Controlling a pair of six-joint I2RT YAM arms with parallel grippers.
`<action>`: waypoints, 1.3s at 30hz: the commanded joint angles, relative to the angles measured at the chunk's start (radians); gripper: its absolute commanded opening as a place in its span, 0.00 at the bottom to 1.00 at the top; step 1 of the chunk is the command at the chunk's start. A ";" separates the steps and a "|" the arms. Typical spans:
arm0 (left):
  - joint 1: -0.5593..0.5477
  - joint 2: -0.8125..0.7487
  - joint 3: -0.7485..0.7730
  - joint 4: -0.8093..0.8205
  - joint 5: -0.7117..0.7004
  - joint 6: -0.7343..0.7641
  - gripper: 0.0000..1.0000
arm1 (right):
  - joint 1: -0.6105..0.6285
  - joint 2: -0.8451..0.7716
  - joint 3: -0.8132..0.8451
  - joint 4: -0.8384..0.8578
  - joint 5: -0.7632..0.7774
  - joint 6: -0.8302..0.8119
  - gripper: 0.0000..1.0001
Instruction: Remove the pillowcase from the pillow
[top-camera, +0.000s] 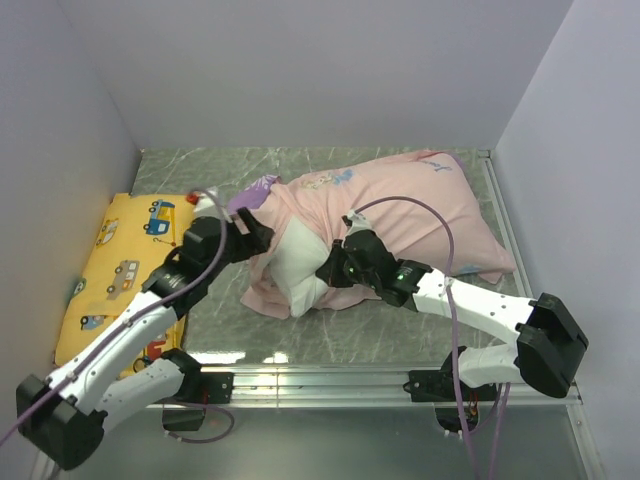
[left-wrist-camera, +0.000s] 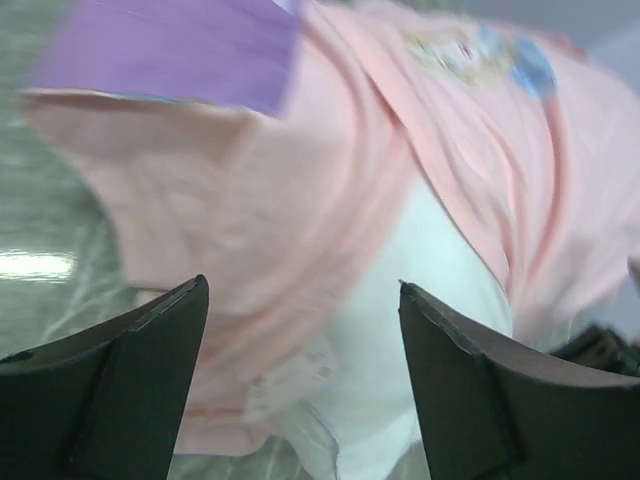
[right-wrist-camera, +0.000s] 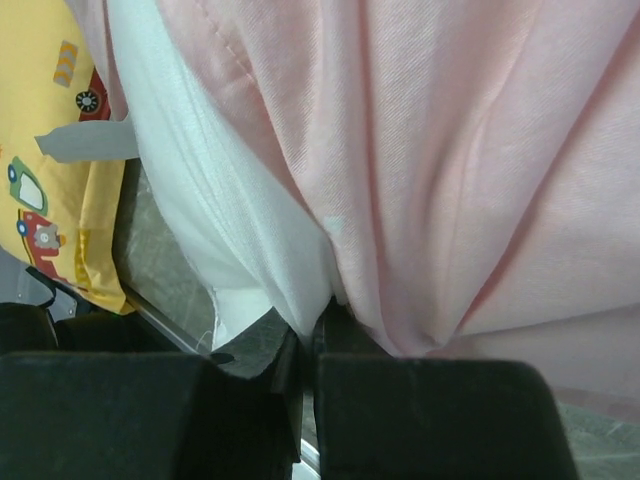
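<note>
I have the pillowcase (top-camera: 420, 215) lying across the middle and right of the table (top-camera: 380, 335). It is mostly pale pink side up, with a purple flap at its left end. It covers most of the pillow (top-camera: 298, 268); only the white near-left end bulges out of the bunched opening.

My right gripper (top-camera: 328, 270) is clamped tight on a fold where white cloth meets pink. In its wrist view the white cloth runs down between the 2 pads, so I take it to be gripping the pillow. I cannot tell whether some pink is caught too. I read that hold as an anchor, keeping the stuffing in place while the cover is drawn off.

My left gripper (top-camera: 258, 234) sits just beside the opening with its jaws spread wide and nothing between them. Its wrist view is blurred, but both pink cloth and the white bulge lie ahead of it. That position suits taking a bite on the pink hem.

My worry is that the left jaws catch white along with pink, and then the 2 layers would move as 1. The yellow pillow (top-camera: 115, 265) lies well to the left, out of the way.
</note>
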 joint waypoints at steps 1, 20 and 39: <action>-0.107 0.083 0.059 -0.006 -0.064 0.065 0.83 | 0.001 0.004 0.061 -0.046 0.066 -0.027 0.00; 0.174 0.389 0.149 0.051 -0.283 -0.061 0.00 | 0.008 -0.287 -0.011 -0.208 0.138 -0.029 0.00; 0.192 0.782 0.254 0.393 0.319 -0.072 0.34 | 0.001 -0.412 0.064 -0.188 0.018 -0.044 0.00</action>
